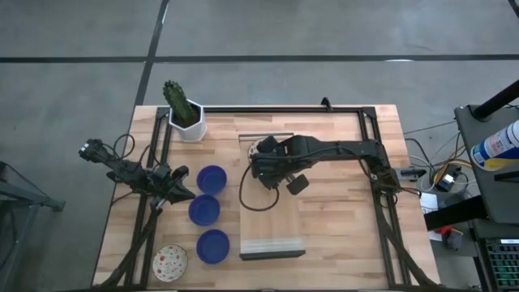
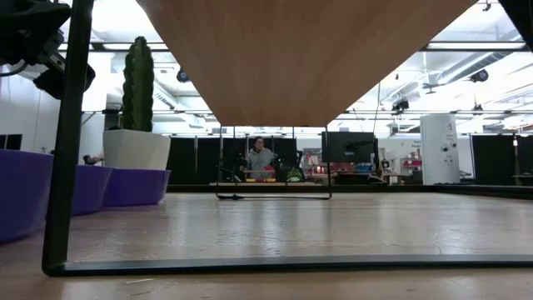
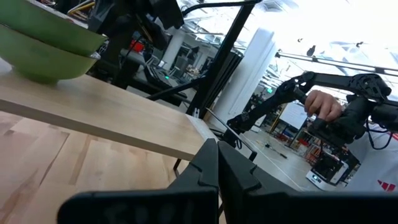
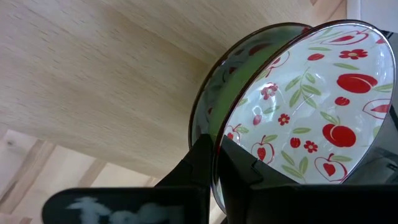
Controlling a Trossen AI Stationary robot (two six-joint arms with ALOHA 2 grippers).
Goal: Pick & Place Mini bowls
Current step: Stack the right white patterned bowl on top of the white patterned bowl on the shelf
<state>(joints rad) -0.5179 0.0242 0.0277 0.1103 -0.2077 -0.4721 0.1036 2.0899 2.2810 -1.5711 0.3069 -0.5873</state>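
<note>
Three cobalt blue mini bowls (image 1: 212, 178), (image 1: 204, 210), (image 1: 212, 245) rest in a column left of a raised wooden shelf (image 1: 272, 219). One cream patterned bowl (image 1: 169, 262) sits near the table's near-left corner. Two more patterned bowls, green outside, are nested on the shelf (image 3: 43, 43); in the high view my right gripper (image 1: 261, 162) hides them. That gripper (image 4: 214, 149) is shut on the upper one (image 4: 311, 106). My left gripper (image 1: 185, 192) waits, shut, beside the blue bowls. My right gripper holds the upper patterned bowl by its rim (image 4: 216, 132), one finger on the patterned inside and one on the green outside. The bowl is tilted against the bowl nested beneath it (image 4: 236, 74), over the wooden shelf top.
A white pot with a green cactus (image 1: 185, 113) stands at the far-left side of the table. The shelf stands on a black metal frame (image 2: 71, 133), with open room beneath it. Bare wood lies right of the shelf (image 1: 340, 219). People and another robot arm show beyond the table.
</note>
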